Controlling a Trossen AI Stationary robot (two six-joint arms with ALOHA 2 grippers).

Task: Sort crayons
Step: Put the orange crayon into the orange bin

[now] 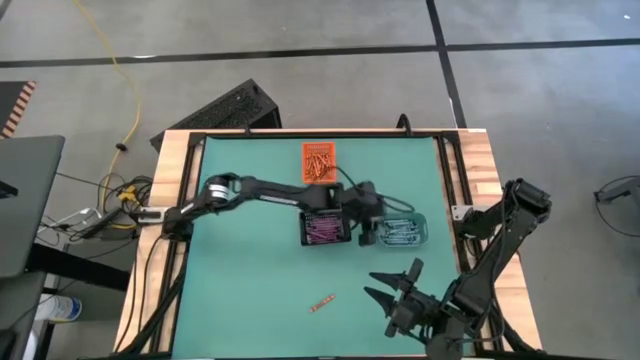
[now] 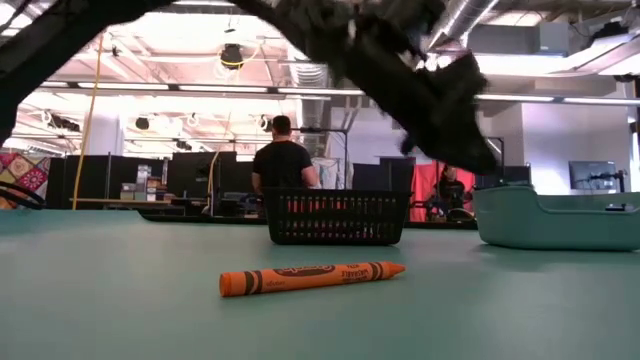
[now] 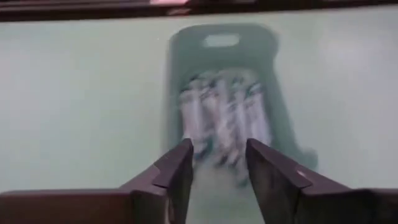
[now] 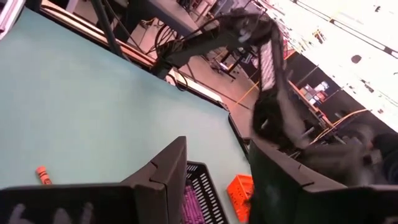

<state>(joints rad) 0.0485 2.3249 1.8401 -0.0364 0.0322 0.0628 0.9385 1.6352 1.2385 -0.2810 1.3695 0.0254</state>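
Crayons fill three bins mid-table; one orange crayon lies alone nearer. Left gripper hangs over the teal bin, fingers parted, empty. Right gripper waits near-right, spread.

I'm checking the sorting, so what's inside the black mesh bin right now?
The black mesh bin holds a layer of purple crayons. The left gripper hangs just beside it, over the teal bin, with its arm covering the mesh bin's far edge, so anything there is hidden.
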